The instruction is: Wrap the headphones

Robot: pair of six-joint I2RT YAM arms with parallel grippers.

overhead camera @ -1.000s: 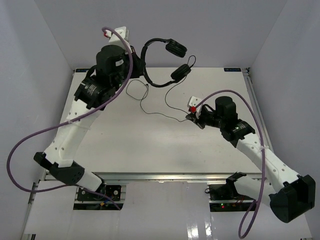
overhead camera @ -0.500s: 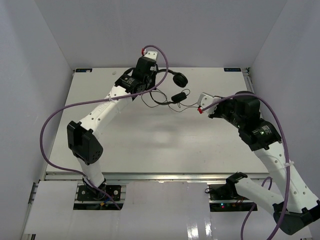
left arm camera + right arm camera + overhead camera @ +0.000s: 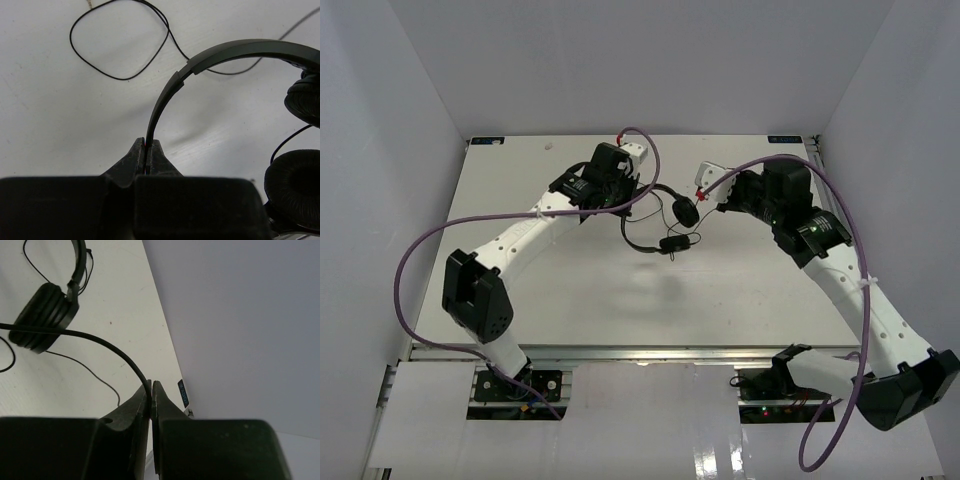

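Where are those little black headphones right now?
In the top view, the small black on-ear headphones are near the white table's middle, between the two arms; the left jaws pinch the thin headband, the right jaws the thin black cord.

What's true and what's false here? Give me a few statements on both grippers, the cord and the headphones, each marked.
1. The left gripper is shut on the headband. True.
2. The right gripper is open and empty. False: it is shut on the cord.
3. A loop of cord lies loose on the table. True.
4. The cord is wound tightly round the headband. False: no turns show on the headband, and the cord trails loose.
5. The headphones are by the arm bases. False: they are out mid-table, between the two grippers.
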